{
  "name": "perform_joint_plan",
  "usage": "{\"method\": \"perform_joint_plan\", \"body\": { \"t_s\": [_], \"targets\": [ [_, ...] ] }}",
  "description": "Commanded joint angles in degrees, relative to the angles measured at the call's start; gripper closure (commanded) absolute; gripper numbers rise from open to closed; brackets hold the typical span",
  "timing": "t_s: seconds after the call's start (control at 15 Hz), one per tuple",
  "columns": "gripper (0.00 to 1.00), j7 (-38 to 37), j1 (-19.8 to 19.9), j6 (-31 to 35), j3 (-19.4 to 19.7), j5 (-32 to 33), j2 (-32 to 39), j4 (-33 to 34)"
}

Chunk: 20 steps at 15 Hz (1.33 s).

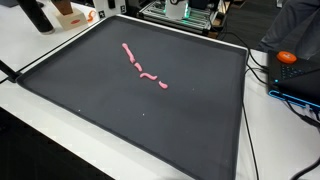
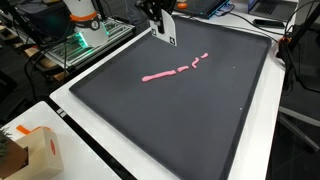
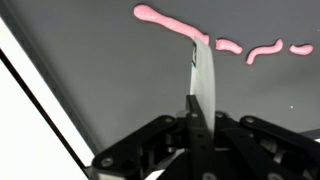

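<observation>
White tool (image 3: 203, 80) sits clamped between the closed jaws of the gripper (image 3: 200, 112), pointing forward over the black mat (image 3: 100, 90). The broken pink trail (image 3: 170, 20) lies just past its tip, running crosswise to the tool's length, mid-mat in both exterior views.

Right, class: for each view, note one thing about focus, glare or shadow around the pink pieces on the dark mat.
Wrist view: the gripper is near and soft-edged, the white strip it clamps is washed out, the pink pieces slightly blurred. Both exterior views: even light, a faint sheen on the mat, no hard shadows.
</observation>
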<state>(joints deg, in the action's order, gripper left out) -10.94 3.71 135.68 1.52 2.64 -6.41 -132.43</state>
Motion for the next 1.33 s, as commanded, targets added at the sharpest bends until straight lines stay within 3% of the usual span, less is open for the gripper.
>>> {"method": "perform_joint_plan", "body": {
  "t_s": [0.0, 0.53, 1.27],
  "targets": [
    [0.99, -8.6, 1.4, -6.0, -0.5, 8.4, -0.3, 2.0],
    [0.99, -16.0, -0.5, -20.3, -2.4, 15.0, 3.7, 9.4],
    [0.99, -18.7, -7.0, -26.8, -4.3, 21.0, 13.9, 17.2]
  ]
}}
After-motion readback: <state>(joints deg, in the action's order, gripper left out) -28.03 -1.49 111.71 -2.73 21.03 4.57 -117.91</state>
